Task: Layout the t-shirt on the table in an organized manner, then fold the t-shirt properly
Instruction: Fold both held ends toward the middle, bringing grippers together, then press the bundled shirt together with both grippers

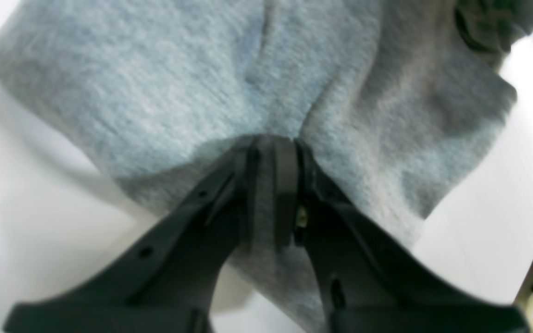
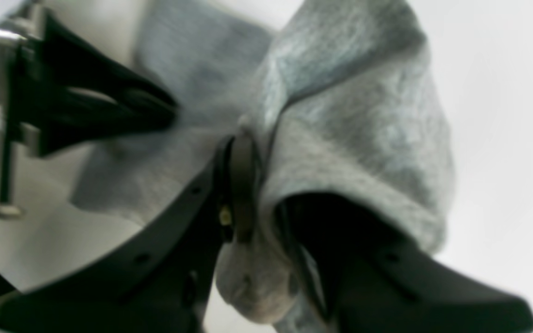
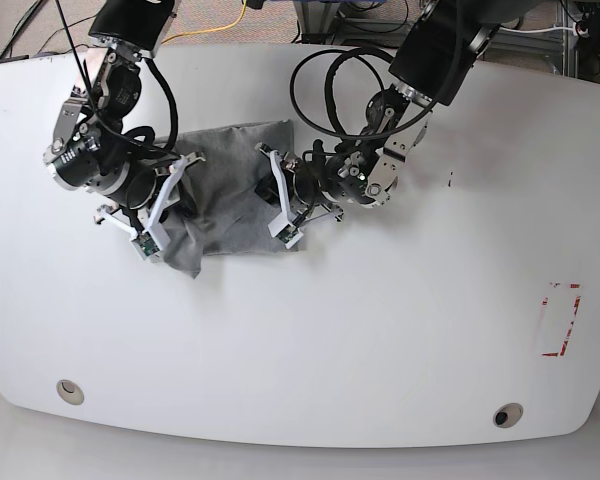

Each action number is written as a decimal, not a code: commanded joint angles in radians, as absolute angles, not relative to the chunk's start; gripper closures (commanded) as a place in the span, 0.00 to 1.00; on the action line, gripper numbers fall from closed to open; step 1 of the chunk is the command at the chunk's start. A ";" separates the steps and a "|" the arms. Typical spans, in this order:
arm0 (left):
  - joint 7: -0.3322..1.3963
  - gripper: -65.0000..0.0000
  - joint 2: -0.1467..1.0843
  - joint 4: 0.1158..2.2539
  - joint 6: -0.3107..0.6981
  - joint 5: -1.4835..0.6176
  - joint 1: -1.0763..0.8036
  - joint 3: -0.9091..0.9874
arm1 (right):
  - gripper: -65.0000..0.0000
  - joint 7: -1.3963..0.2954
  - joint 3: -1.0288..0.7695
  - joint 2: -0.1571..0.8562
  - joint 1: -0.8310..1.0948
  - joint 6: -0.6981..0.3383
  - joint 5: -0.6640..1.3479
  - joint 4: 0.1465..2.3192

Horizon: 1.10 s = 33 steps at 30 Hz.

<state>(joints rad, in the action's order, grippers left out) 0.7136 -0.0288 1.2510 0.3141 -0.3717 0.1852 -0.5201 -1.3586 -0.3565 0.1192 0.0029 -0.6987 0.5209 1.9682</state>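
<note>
From the left wrist we're right down on the t-shirt: soft, fuzzy heather-grey jersey, creased into a shallow valley that runs straight to the left pincer, whose matte black jaws are pressed together on a pinch of the cloth. Glossy white worktop shows bare on both sides of the fabric. Switching to the right wrist, we see the right pincer nipped narrow on a thick fold, with grey fabric draped over one jaw and bulging in a rounded lump below; the picture is blurred, and the other arm's black fingers hover at upper left. Now the base view: the t-shirt sits bunched into a rumpled, roughly square heap in the upper left part of the worktop, not spread out, one corner sagging toward us. We've got the right pincer on its left edge and the left pincer on its right edge. The worktop is curved at its rim, with wide bare white surface in front and to the right, a red tape rectangle near the right edge, and two round metal grommets along the near edge.
</note>
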 commanded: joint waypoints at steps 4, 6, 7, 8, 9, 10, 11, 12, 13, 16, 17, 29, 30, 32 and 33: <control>0.756 0.92 -0.053 1.253 0.312 -0.357 0.193 -0.518 | 1.00 -1.334 -0.308 0.084 -0.021 -0.698 0.539 1.991; 0.756 0.92 -0.053 1.253 0.312 -0.357 0.193 -0.516 | 1.00 -1.334 -0.291 0.074 -0.022 -0.698 0.539 1.994; 0.756 0.92 -0.053 1.253 0.312 -0.357 0.193 -0.516 | 1.00 -1.334 -0.269 0.062 -0.021 -0.698 0.539 1.995; 0.756 0.92 -0.053 1.253 0.312 -0.357 0.193 -0.516 | 1.00 -1.334 -0.260 0.058 -0.019 -0.698 0.539 1.995; 0.756 0.92 -0.053 1.253 0.312 -0.357 0.193 -0.516 | 1.00 -1.334 -0.248 0.051 -0.018 -0.698 0.539 1.995; 0.756 0.92 -0.053 1.253 0.312 -0.357 0.193 -0.516 | 1.00 -1.334 -0.240 0.048 -0.018 -0.698 0.538 1.995; 0.756 0.92 -0.053 1.253 0.312 -0.357 0.193 -0.516 | 1.00 -1.334 -0.232 0.042 -0.016 -0.698 0.533 1.995; 0.756 0.92 -0.053 1.253 0.312 -0.357 0.193 -0.516 | 0.99 -1.334 -0.228 0.042 -0.016 -0.698 0.532 1.995; 0.756 0.92 -0.053 1.253 0.312 -0.357 0.193 -0.516 | 0.99 -1.333 -0.226 0.042 -0.016 -0.698 0.532 1.995; 0.756 0.92 -0.054 1.253 0.312 -0.357 0.193 -0.516 | 0.99 -1.333 -0.223 0.042 -0.016 -0.698 0.538 1.995; 0.756 0.92 -0.054 1.253 0.312 -0.357 0.193 -0.516 | 0.99 -1.333 -0.223 0.042 -0.016 -0.698 0.538 1.995; 0.756 0.92 -0.050 1.253 0.312 -0.357 0.194 -0.513 | 0.99 -1.333 -0.216 0.070 -0.013 -0.698 0.541 1.995; 0.756 0.92 -0.050 1.253 0.312 -0.357 0.197 -0.513 | 0.99 -1.333 -0.209 0.071 -0.012 -0.698 0.541 1.995; 0.756 0.92 -0.050 1.253 0.312 -0.357 0.208 -0.513 | 0.99 -1.333 -0.186 0.074 -0.001 -0.698 0.539 1.995; 0.756 0.92 -0.050 1.253 0.312 -0.357 0.211 -0.513 | 0.99 -1.333 -0.180 0.074 0.002 -0.698 0.539 1.995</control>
